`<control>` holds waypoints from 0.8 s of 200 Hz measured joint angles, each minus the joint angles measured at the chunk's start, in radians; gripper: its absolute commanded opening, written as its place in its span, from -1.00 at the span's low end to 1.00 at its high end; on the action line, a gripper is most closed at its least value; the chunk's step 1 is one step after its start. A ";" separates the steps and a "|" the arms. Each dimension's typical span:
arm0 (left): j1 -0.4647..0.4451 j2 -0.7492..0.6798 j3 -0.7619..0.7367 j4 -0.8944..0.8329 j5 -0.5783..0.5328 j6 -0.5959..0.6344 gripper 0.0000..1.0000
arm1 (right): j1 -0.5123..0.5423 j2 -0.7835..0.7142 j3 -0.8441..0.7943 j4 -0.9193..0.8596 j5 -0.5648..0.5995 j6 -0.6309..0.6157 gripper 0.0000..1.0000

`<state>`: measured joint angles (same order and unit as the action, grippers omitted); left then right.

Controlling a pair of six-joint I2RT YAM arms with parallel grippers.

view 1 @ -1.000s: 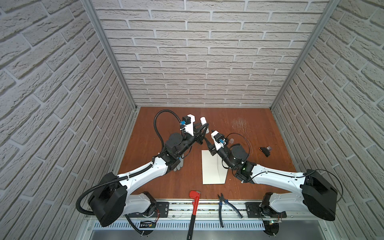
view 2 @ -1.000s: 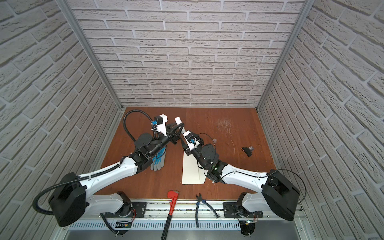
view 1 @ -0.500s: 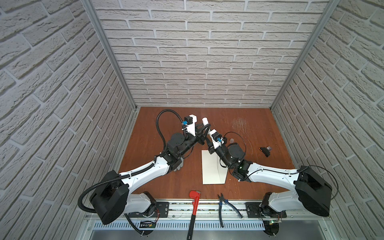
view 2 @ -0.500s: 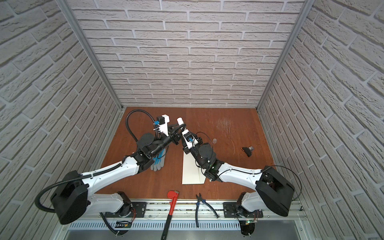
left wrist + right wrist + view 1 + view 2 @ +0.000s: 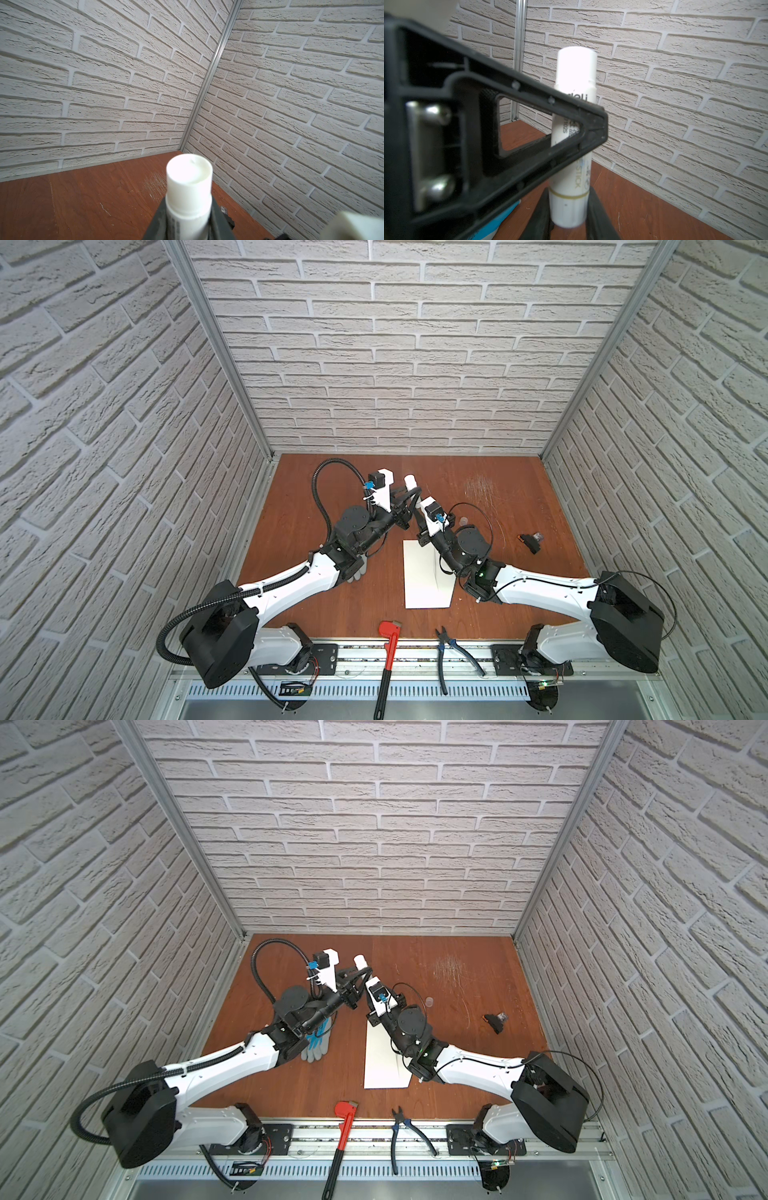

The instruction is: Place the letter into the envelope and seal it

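Main change since a second ago: my right gripper [image 5: 569,194] has narrowed onto the base of the glue stick [image 5: 576,68]. The left gripper [image 5: 188,209] still clamps it higher up, raised toward 12 o'clock. The envelope [image 5: 424,580] hasn't budged, flat on the surface [image 5: 311,497] at 6 o'clock from the grippers.

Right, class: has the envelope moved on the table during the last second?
No. In a top view the envelope lies where it did, equally far behind the red wrench.
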<state>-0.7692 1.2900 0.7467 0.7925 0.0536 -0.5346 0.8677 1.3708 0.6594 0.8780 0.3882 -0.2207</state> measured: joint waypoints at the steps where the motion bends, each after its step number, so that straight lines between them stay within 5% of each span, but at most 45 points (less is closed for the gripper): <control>1: 0.000 0.000 0.000 0.000 0.000 0.000 -1.00 | 0.000 0.000 0.000 0.000 0.000 0.000 -0.60; 64: 0.081 0.003 0.042 -0.005 0.230 -0.071 -1.00 | -0.011 -0.106 0.027 -0.160 -0.065 0.024 -0.76; 121: 0.167 0.009 0.030 0.220 0.618 -0.208 -1.00 | -0.044 -0.274 0.089 -0.420 -0.361 0.176 -0.79; 160: 0.178 0.067 0.019 0.463 0.761 -0.347 -1.00 | -0.083 -0.335 0.139 -0.571 -0.565 0.282 -0.78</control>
<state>-0.5915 1.3567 0.7662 1.2556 0.8146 -0.8814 0.7849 1.0359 0.7986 0.3069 -0.1768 0.0612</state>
